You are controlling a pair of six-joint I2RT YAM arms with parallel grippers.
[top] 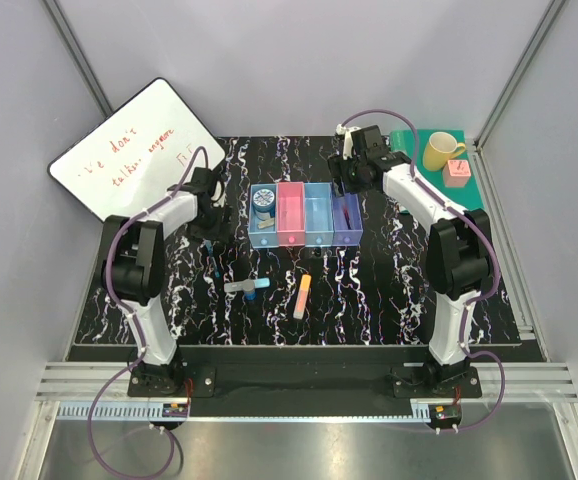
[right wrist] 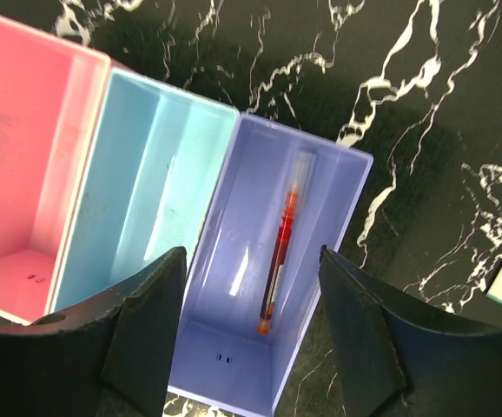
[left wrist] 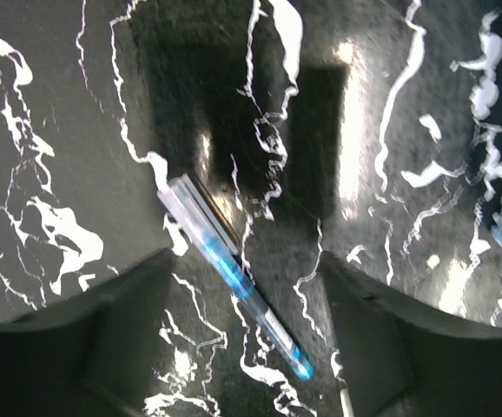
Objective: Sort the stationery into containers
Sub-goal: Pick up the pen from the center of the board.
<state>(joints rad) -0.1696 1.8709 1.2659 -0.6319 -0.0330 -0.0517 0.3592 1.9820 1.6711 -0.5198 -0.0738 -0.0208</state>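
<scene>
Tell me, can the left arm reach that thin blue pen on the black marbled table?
Probably yes: the left gripper hangs open right over the thin blue pen, one jaw either side, nothing covering it.

The top camera looks down from high behind the near edge, taking in the whole counter point(top: 389, 300). The left wrist camera faces down, close over the left side, on a blue pen point(left wrist: 234, 282). The right wrist camera hangs close above the purple bin point(right wrist: 325, 252) toward the far edge; the top view shows both.
</scene>
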